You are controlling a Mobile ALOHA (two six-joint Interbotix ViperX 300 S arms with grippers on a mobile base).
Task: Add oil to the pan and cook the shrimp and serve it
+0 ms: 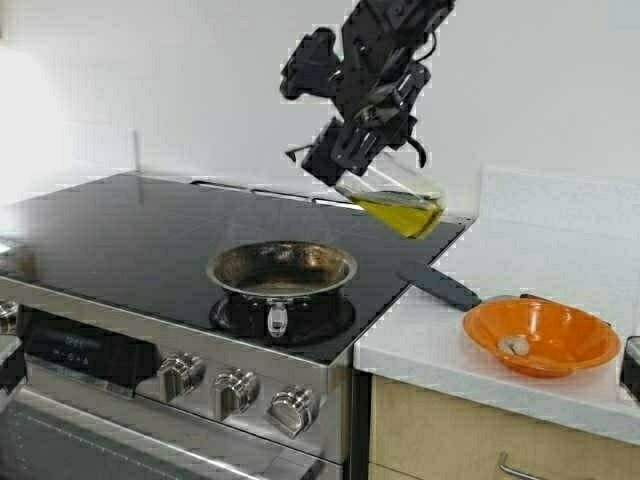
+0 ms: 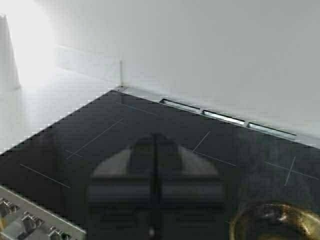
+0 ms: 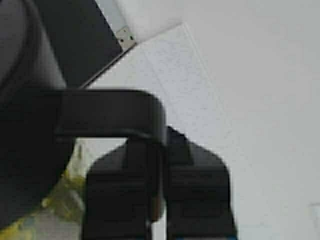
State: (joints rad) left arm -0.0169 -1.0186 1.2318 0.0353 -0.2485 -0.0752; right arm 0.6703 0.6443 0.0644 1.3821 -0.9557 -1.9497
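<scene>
While I keep my left tool [image 2: 155, 200] idle with its fingers pressed together, high above the dark stovetop [image 1: 130, 230], the pan [image 1: 282, 268] sits just to its right on the front burner. I see a browned, shiny inside there but cannot make out any oil pooled in it yet. Farther right and well above the pan, my right tool [image 1: 350, 150] is pinching the black handle [image 3: 107, 112] of the jug [image 1: 395, 200], fingers clamped around the grip in the wrist view. The jug is tipped steeply, its lid end toward the tool and the oil [image 1: 400, 215] gathered at the low side, hanging above the stovetop's right edge rather than over the pan. I judge the jug to be rigid and fairly light with this little liquid, yet slick and top-heavy when tilted; the handle is the right place to hold it. To the right of the jug and below, on the white desk [image 1: 420, 345], an orange bowl [image 1: 540, 335] holds what looks like the shrimp [image 1: 514, 345], one small pale piece visible.
</scene>
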